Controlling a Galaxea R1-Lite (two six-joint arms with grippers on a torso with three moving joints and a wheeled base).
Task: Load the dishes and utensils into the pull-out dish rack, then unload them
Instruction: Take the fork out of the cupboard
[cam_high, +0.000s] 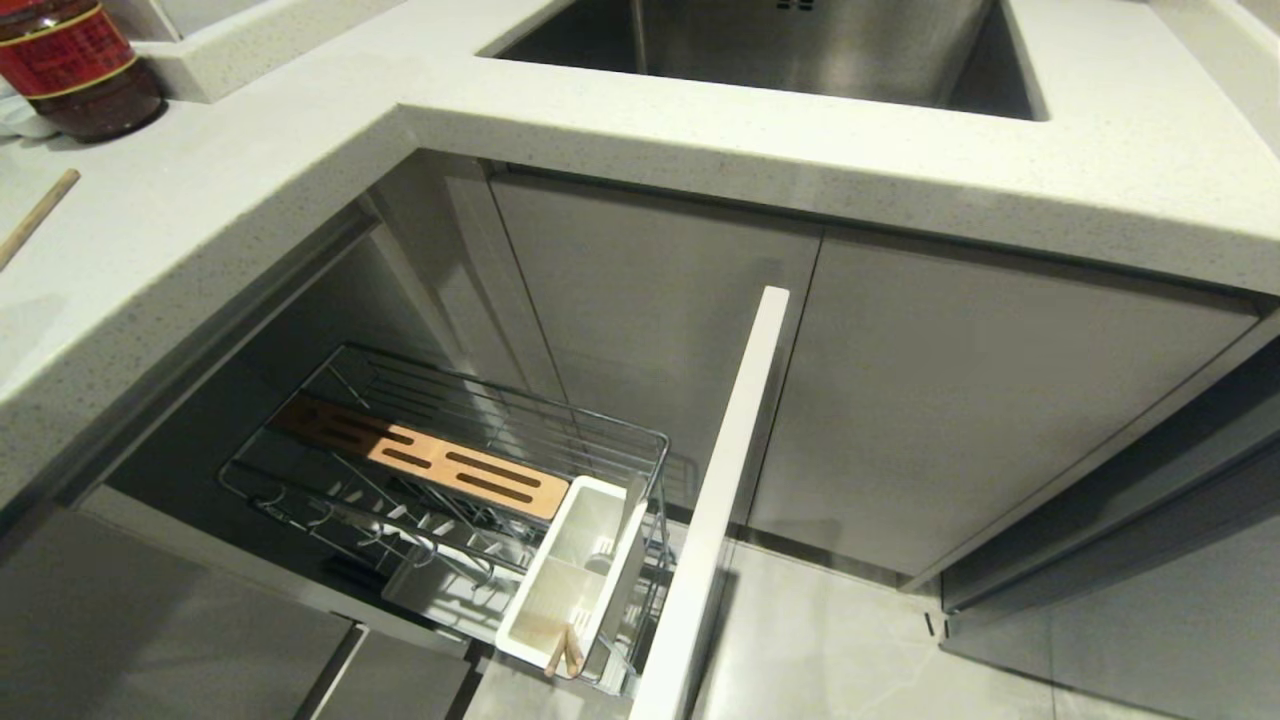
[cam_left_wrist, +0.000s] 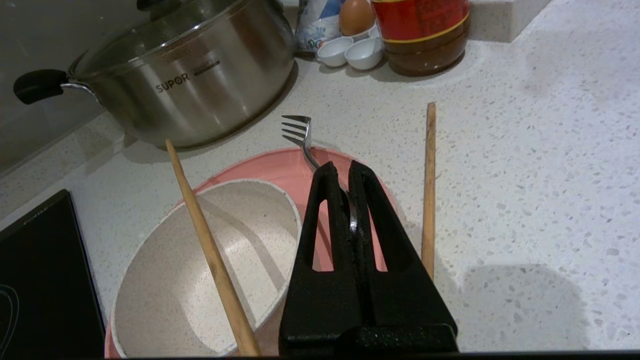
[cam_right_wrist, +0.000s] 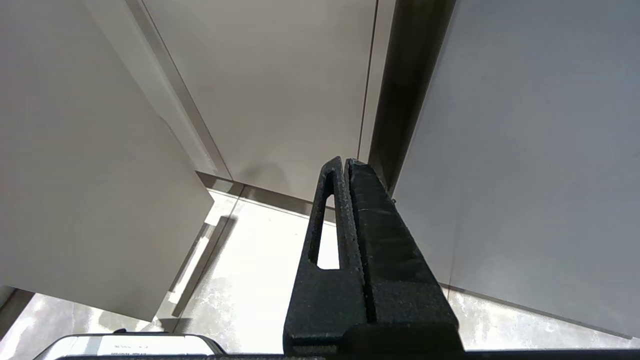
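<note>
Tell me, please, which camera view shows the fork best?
The left wrist view: the fork is gripped between the shut fingers of the left gripper, tines up, above the pink plate. The head view and the right wrist view show no fork.

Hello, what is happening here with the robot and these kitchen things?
The left gripper has its jaws shut on the slim silver metal fork above the flat round pink plate, which carries the off-white speckled bowl. One light wooden chopstick rests across the bowl, another on the counter. The chrome wire pull-out dish rack stands open. The right gripper hangs idle, shut, by the cabinets.
</note>
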